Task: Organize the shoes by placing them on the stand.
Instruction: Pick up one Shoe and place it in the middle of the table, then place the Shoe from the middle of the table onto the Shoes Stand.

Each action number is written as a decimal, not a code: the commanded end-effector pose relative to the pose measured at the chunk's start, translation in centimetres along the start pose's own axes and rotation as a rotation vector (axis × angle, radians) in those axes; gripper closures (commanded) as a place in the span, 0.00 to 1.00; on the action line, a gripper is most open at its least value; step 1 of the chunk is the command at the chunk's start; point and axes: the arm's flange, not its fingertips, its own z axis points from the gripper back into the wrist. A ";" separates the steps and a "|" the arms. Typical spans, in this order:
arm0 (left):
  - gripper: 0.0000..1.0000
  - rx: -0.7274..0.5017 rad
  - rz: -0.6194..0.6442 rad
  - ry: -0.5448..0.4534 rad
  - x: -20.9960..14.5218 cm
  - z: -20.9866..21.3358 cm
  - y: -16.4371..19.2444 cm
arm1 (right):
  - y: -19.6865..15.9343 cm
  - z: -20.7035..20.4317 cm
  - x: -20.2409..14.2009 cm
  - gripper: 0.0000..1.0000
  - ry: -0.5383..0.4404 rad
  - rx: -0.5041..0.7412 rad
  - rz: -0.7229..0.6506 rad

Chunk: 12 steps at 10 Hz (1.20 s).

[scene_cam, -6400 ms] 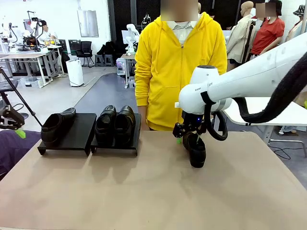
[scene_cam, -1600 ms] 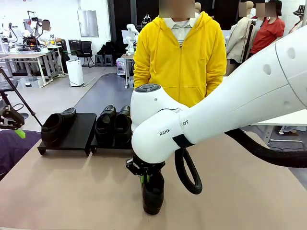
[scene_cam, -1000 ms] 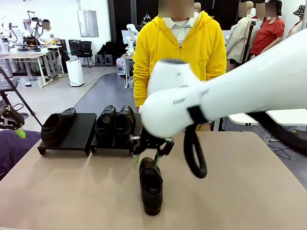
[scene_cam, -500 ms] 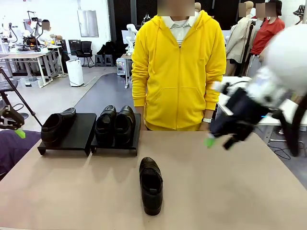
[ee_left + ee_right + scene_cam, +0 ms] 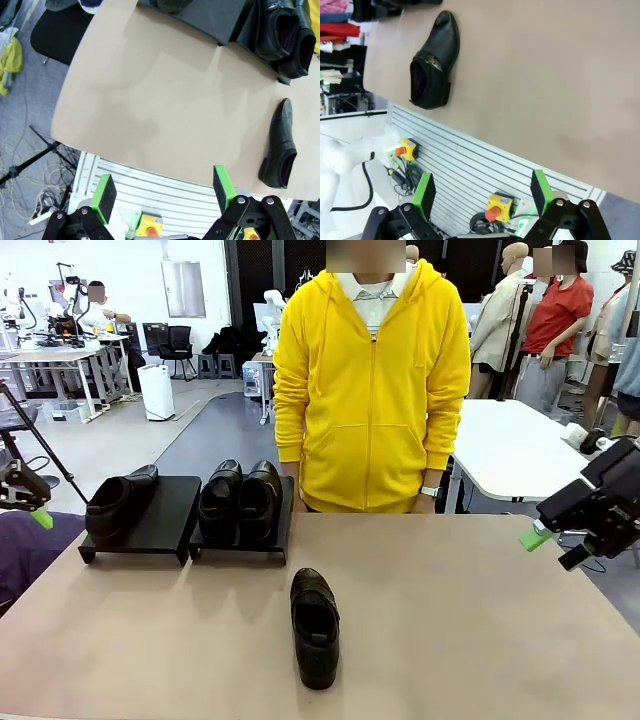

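One glossy black shoe (image 5: 316, 628) lies alone on the tan table near the front middle, toe away from me. Another shoe (image 5: 118, 502) rests on the left section of the black stand (image 5: 168, 508). Two more shoes (image 5: 240, 500) sit side by side on the right section. My right gripper (image 5: 556, 547) hangs open above the table's right edge, holding nothing. At the far left, off the table, is my left gripper (image 5: 36, 510). In the left wrist view my left gripper (image 5: 163, 187) is open, with the lone shoe (image 5: 280, 147) far off. My right gripper (image 5: 482, 192) stands open, well away from the lone shoe (image 5: 434, 62).
A person in a yellow hoodie (image 5: 372, 380) stands at the far edge of the table (image 5: 470, 630), arms down. Emergency-stop boxes (image 5: 499, 206) and a slatted panel sit below the table's near edge. A white table (image 5: 510, 445) stands behind on the right.
My right gripper has let go of the lone shoe, opened, and swung away to the table's right edge. The shoe stays where it was set. The left arm has not moved.
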 end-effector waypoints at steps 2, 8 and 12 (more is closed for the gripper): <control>0.00 0.007 -0.011 0.002 0.0 0.1 0.3 | 0.6 0.3 0.2 0.00 0.012 0.033 0.033; 0.00 0.007 -0.011 0.002 0.0 0.1 0.3 | 0.6 0.3 0.2 0.00 0.012 0.033 0.033; 0.00 -0.068 -0.002 0.086 -1.7 0.0 -3.4 | 0.6 0.3 0.2 0.00 0.012 0.033 0.033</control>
